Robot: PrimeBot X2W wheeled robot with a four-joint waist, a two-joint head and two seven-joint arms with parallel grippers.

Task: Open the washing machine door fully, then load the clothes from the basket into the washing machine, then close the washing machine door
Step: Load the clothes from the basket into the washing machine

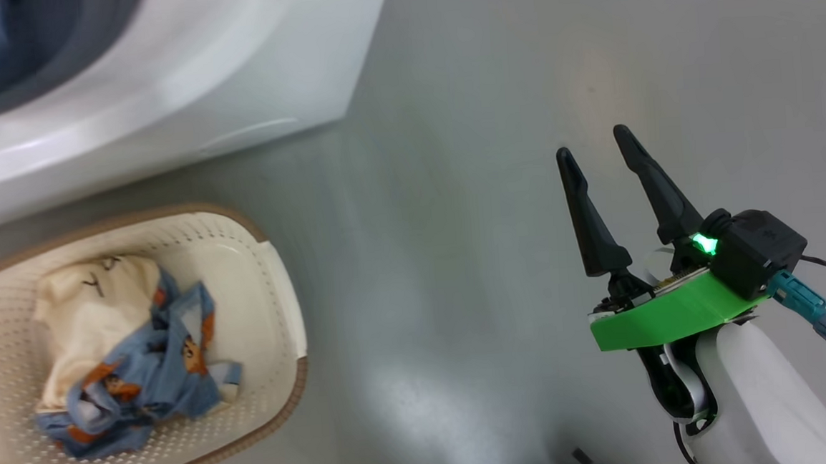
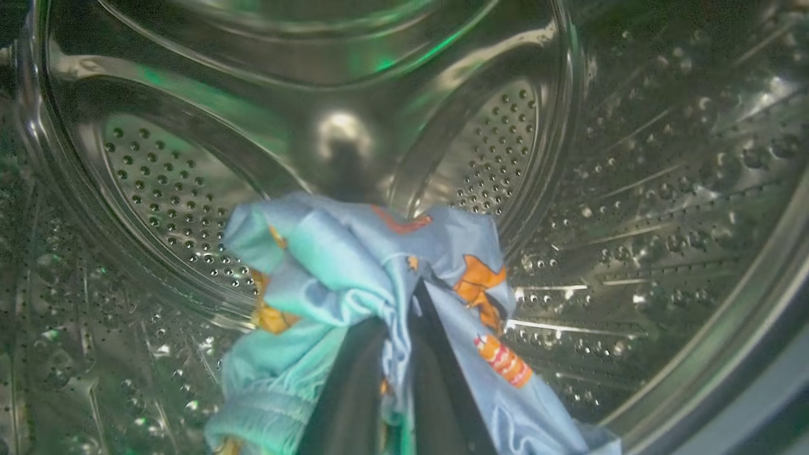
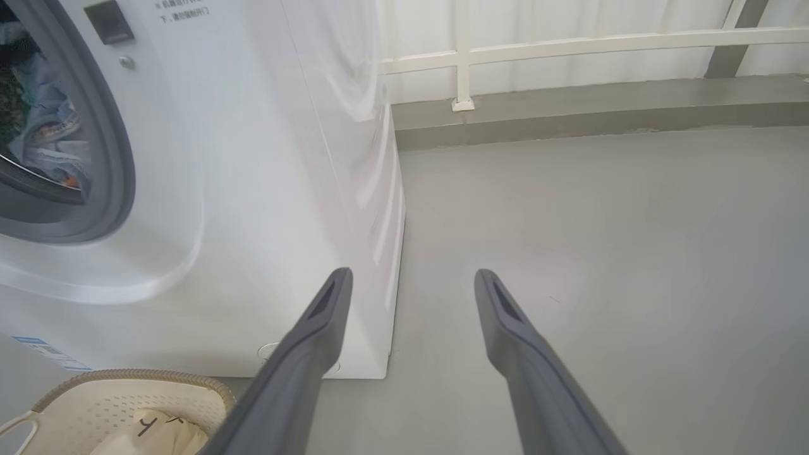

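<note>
The right gripper point(image 1: 594, 142), long dark fingers spread wide and empty, hovers over the grey floor point(image 1: 453, 186), likely to stay clear of the loading path. The small cream perforated plastic basket point(image 1: 275, 269) sits just before the big white washing machine point(image 1: 231, 71), keeping a cream garment point(image 1: 88, 316) and blue printed cloth point(image 1: 149, 370) within reach. Farthest, inside the perforated steel drum point(image 2: 632, 189), the left gripper point(image 2: 404, 309) clamps a light blue printed garment point(image 2: 328, 253), apparently deep enough for release.

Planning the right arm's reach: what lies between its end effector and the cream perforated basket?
Bare grey floor, head view, between right end effector and cream basket.

Inside the perforated steel drum point(image 2: 632, 189), the left jaws clamp blue printed fabric point(image 2: 354, 253).
</note>
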